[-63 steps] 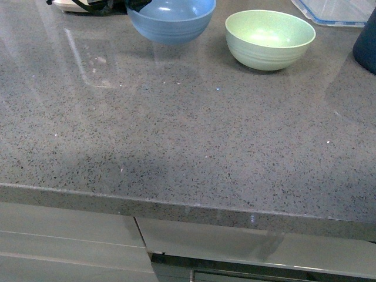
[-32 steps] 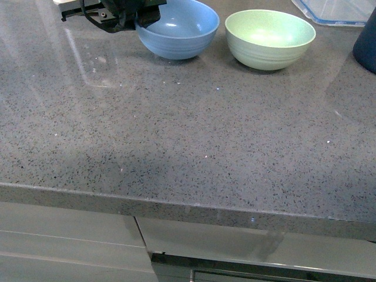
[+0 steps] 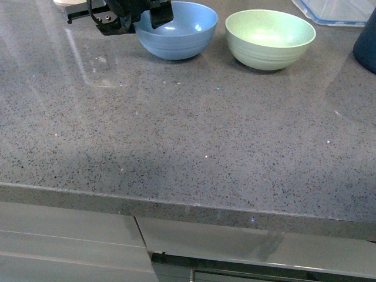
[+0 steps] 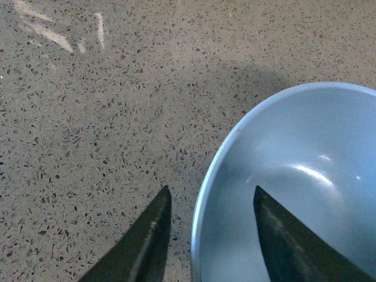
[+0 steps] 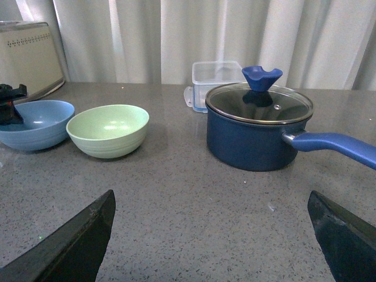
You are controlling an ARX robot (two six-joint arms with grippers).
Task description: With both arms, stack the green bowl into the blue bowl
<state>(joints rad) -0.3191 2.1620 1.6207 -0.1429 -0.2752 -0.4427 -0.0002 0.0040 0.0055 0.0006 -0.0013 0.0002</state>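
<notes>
While the left claw (image 4: 211, 189) stands astride the rim of the blue bowl (image 4: 305, 176), its fingers (image 4: 150, 241) are parted: one hangs outside the wall, the other inside the hollow, and a gap shows on each side of the rim. It is open and grips nothing. The front view has this claw (image 3: 138, 17) at the left side of the bowl (image 3: 182, 38), which sits upright on the speckled grey countertop (image 3: 176, 147).

Beyond the blue bowl, on the side away from the left claw, the green bowl (image 3: 270, 41) stands upright and empty. It is just beside the blue one, with a narrow strip of counter between them.

The right claw (image 5: 211, 197) is spread wide over bare countertop, holding nothing. Ahead of it and well apart sit the green bowl (image 5: 108, 132) and, past that, the blue bowl (image 5: 35, 126). Also ahead of this claw, apart from the bowls, is a dark blue pot (image 5: 252, 141) under a glass lid (image 5: 258, 103), with a clear container (image 5: 214, 76) behind it
</notes>
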